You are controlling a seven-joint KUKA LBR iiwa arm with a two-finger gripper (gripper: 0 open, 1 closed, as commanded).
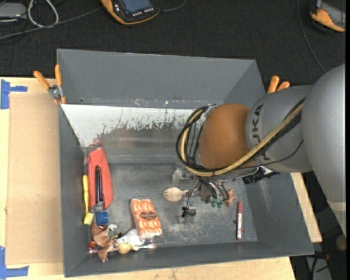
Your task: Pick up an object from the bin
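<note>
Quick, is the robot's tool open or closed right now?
Tool: cannot be told; it is low in the bin, beside a pale spoon-shaped thing.

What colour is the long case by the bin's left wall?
The long case is red, with a dark middle strip; camera view shows it best.

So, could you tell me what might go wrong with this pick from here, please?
1. The gripper sits between the beige spoon-shaped piece and some small green and brown bits, so it may grab the wrong one or knock the piece aside.
2. The red marker lies near the bin's right wall; a sideways move could shove it against that wall, where it is probably harder to pick.
</note>
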